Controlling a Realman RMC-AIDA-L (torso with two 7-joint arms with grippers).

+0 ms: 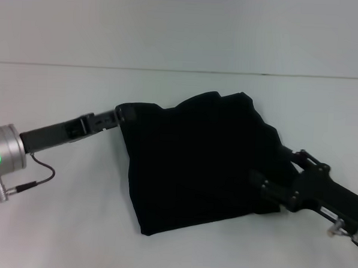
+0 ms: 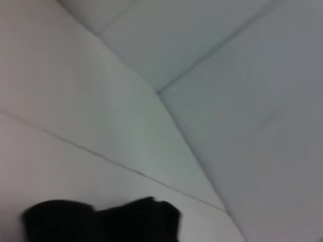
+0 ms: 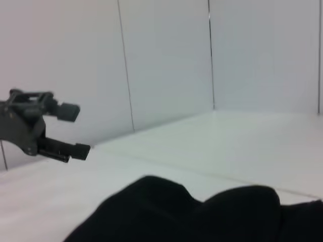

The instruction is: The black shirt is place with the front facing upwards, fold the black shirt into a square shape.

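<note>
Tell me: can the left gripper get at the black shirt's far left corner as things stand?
Probably yes: the left gripper is open above that corner of the black shirt, nothing between them.

Matt black cloth shirt (image 1: 195, 165) on smooth white table (image 1: 59, 236)

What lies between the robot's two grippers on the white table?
In the head view, the folded black cloth shirt fills the stretch between the left gripper above its far left corner and the right gripper at its right edge.
</note>
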